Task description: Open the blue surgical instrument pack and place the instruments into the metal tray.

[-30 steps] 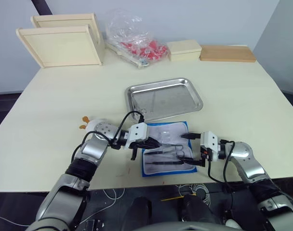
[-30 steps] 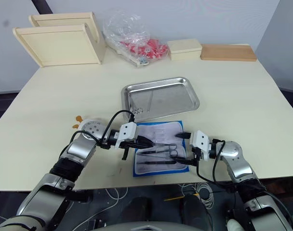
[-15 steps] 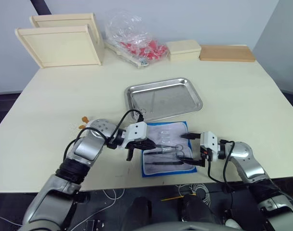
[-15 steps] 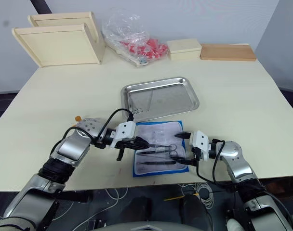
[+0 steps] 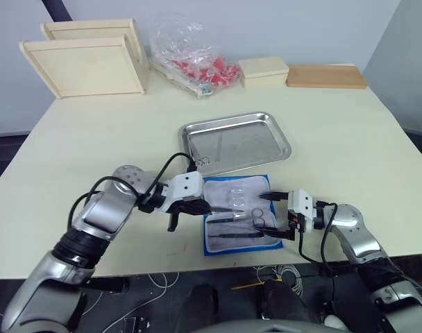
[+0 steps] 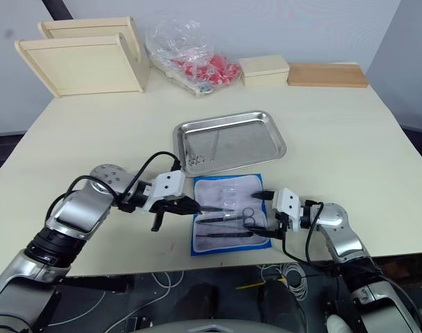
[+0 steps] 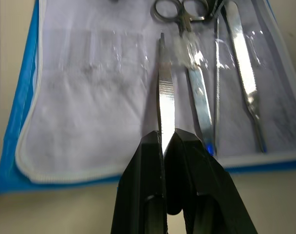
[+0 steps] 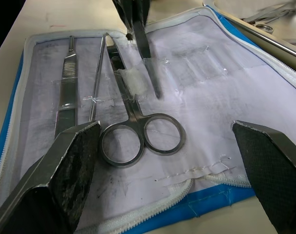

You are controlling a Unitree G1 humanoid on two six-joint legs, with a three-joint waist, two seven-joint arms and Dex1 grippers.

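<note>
Fingers of the left end effector point(image 7: 163, 141) are clenched on a slim flat steel instrument point(image 7: 165, 100), whose far tip hovers over the open blue surgical instrument pack point(image 5: 237, 215). Compared with a second ago, this arm has drawn back toward the robot's left, so the held tool now lies across the pack's left edge. The right end effector point(image 8: 172, 146) is unchanged, fingers spread wide and released, at the pack's right edge, just before the ring handles of the scissors point(image 8: 136, 124). Beside the scissors, two more slim tools point(image 8: 77, 83) remain on the pale lining under clear pockets. No print on the pack is readable.

The pack lies flat near the front edge of a pale cream desk point(image 5: 350, 132). Just behind it, almost touching, sits the metal tray point(image 5: 236, 142), with a ring-handled instrument point(image 5: 203, 161) at its front left corner. Along the desk's far edge stand a pale wooden rack point(image 5: 86, 59), a clear bag of red items point(image 5: 193, 59), a small cream box point(image 5: 264, 71) and a wooden board point(image 5: 326, 76). Behind is a plain grey-blue wall point(image 5: 301, 28)
</note>
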